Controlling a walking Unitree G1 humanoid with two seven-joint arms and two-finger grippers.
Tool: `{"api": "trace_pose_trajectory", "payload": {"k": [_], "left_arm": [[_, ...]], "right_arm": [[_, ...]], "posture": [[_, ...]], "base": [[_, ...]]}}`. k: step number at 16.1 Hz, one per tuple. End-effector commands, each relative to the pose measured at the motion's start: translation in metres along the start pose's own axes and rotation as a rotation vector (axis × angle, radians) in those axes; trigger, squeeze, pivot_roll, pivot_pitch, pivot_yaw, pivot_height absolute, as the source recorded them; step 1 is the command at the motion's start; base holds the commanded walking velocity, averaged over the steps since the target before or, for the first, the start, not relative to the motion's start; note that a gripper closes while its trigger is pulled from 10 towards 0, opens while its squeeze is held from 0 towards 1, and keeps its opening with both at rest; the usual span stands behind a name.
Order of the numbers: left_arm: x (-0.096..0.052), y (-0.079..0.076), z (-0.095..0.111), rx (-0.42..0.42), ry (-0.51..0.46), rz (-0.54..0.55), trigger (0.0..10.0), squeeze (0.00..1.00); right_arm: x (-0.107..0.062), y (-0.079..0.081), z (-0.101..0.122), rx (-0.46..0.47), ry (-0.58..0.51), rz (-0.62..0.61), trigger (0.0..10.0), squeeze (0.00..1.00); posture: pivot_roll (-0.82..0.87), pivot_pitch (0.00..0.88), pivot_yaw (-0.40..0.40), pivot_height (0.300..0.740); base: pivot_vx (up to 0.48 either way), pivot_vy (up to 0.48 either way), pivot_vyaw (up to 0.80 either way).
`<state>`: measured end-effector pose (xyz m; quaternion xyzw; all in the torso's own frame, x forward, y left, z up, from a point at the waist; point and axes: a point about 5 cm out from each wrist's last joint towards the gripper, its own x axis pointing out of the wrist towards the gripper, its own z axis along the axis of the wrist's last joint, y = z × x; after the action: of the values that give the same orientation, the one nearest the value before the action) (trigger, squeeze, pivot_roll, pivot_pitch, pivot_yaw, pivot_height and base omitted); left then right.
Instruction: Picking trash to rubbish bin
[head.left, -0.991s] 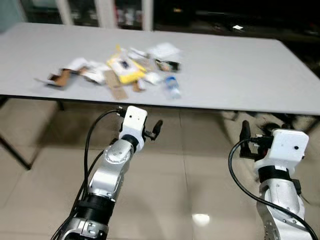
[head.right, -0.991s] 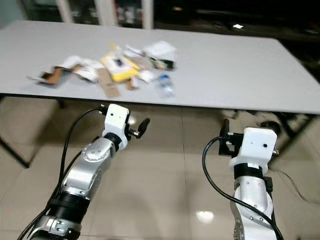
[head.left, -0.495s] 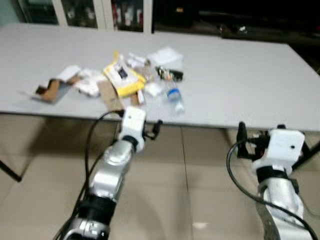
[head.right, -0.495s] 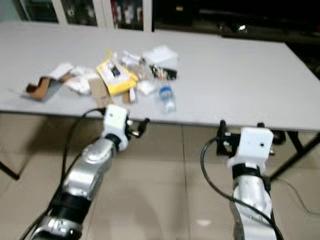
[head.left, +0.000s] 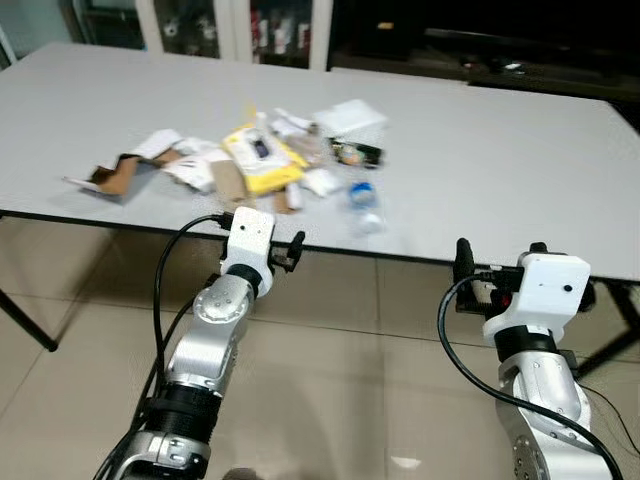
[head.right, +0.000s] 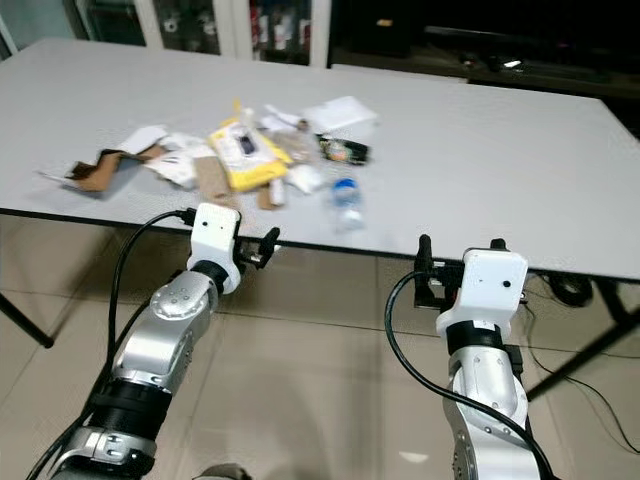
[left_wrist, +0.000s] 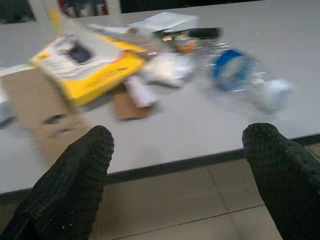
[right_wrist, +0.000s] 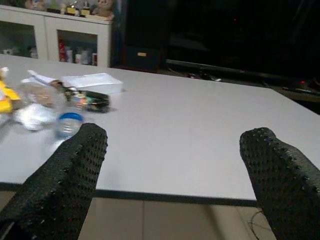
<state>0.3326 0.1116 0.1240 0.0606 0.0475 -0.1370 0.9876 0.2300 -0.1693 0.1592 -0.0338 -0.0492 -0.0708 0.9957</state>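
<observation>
I'd lift my spread, empty left gripper (head.left: 292, 251) over the table (head.left: 500, 170) edge toward the bottle (head.left: 364, 205) at centre frame; right gripper (right_wrist: 170, 175) also spread, empty.

A long grey table (head.left: 500, 160) runs right across the view, its dark front edge showing along the near side. Beneath it lies a beige tiled floor (head.left: 360, 380), glossy, with a bright spot of reflected light. A black table leg (head.left: 25, 320) slants down at the far left. Behind the table stands a white cabinet (head.left: 240, 25) with glass doors and small items on its shelves. Right of that, the background is dark.
</observation>
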Motion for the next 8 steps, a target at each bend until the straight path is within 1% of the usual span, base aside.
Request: {"api": "trace_pose_trajectory", "payload": {"k": [1, 8], "left_arm": [[0.0017, -0.005, -0.0005, 0.009, 0.007, -0.011, 10.0, 0.0], [0.0026, -0.0057, -0.0004, 0.006, 0.006, -0.007, 10.0, 0.0]], "right_arm": [[0.0007, -0.0023, -0.0003, -0.009, 0.008, -0.008, 10.0, 0.0], [0.0023, -0.0014, 0.0, -0.012, 0.003, -0.001, 10.0, 0.0]], "posture": [[0.16, 0.083, -0.064, 0.74], [0.16, 0.079, -0.062, 0.74]], "base": [[0.0, -0.469, 0.0], [0.0, -0.469, 0.0]]}}
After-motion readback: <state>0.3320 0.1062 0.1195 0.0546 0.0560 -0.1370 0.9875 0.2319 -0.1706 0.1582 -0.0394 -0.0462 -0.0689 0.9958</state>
